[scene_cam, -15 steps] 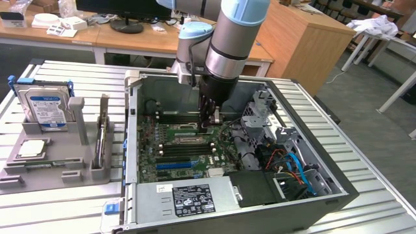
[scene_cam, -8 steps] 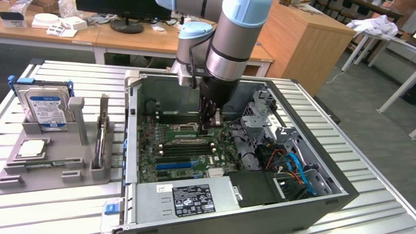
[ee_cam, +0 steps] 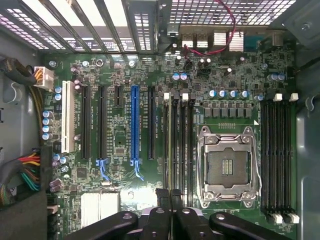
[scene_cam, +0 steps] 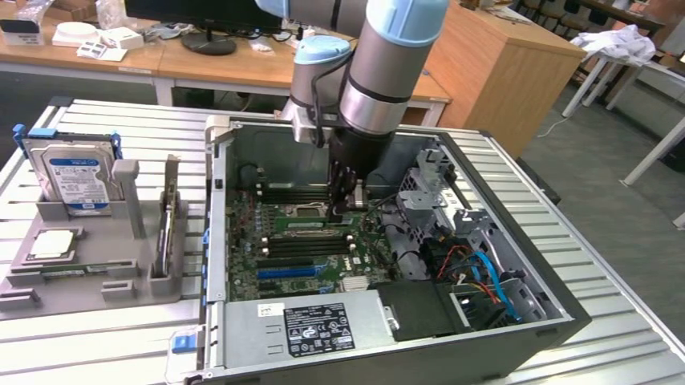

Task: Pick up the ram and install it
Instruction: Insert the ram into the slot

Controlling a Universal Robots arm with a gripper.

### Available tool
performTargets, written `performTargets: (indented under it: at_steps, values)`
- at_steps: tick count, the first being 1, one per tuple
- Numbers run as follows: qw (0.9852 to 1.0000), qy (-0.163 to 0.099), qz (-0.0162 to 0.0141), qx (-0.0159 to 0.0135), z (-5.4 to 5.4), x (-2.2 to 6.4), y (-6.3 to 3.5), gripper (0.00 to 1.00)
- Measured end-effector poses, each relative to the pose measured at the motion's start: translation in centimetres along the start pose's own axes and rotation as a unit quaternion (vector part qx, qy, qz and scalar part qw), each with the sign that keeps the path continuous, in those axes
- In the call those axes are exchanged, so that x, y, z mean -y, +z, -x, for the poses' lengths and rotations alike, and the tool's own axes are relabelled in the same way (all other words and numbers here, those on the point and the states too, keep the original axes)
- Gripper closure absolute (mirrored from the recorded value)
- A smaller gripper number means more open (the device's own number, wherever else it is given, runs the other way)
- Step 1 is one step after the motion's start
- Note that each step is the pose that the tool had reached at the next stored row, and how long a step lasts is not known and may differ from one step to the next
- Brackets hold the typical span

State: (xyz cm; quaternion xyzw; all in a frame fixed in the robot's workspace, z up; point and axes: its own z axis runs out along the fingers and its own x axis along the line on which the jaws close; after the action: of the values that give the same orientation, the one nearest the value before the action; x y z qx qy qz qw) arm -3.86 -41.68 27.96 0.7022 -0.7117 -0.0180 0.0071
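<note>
In the exterior view, the open case (scene_cam: 450,361) is seen with the motherboard (scene_cam: 289,257) exposed, the gripper (scene_cam: 348,210) held low inside, fingers (ee_cam: 163,200) closed on the ram (scene_cam: 305,233), holding it over the slots beside the CPU socket.

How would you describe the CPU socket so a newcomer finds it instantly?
Look inside the open computer case at the green motherboard. The CPU socket sits between two banks of long black memory slots. It is square, a silver metal frame around a dark centre, while its neighbours are narrow strips.
</note>
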Motion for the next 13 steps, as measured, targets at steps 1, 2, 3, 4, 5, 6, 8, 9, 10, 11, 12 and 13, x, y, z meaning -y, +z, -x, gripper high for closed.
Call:
performTargets:
  at_steps: [1, 2, 3, 4, 5, 6, 8, 9, 10, 11, 12, 13]
  values:
    - [1.0, 0.0, -0.0001, -0.0001, 0.0, 0.01, 0.07, 0.88]
    - [1.0, 0.0, -0.0001, -0.0001, 0.0, 0.01, 0.14, 0.88]
    - [1.0, 0.0, -0.0001, 0.0, 0.0, 0.01, 0.22, 0.88]
    - [1.0, 0.0, -0.0002, 0.0, 0.0, 0.02, 0.29, 0.88]
    - [1.0, 0.0, -0.0002, -0.0001, 0.0, 0.02, 0.37, 0.88]
    - [1.0, 0.0, -0.0003, -0.0001, 0.0, 0.02, 0.44, 0.88]
    - [1.0, 0.0, -0.0005, -0.0001, -0.01, 0.02, 0.58, 0.88]
    - [1.0, 0.0, -0.0006, 0.0, -0.01, 0.02, 0.64, 0.88]
    - [1.0, 0.0, -0.0007, 0.0, -0.01, 0.03, 0.69, 0.88]
    - [1.0, 0.0, -0.0008, 0.0, -0.01, 0.03, 0.74, 0.88]
    - [1.0, 0.0, -0.0008, 0.0, -0.01, 0.03, 0.78, 0.88]
    - [1.0, 0.0, -0.0009, 0.0, -0.01, 0.03, 0.83, 0.88]
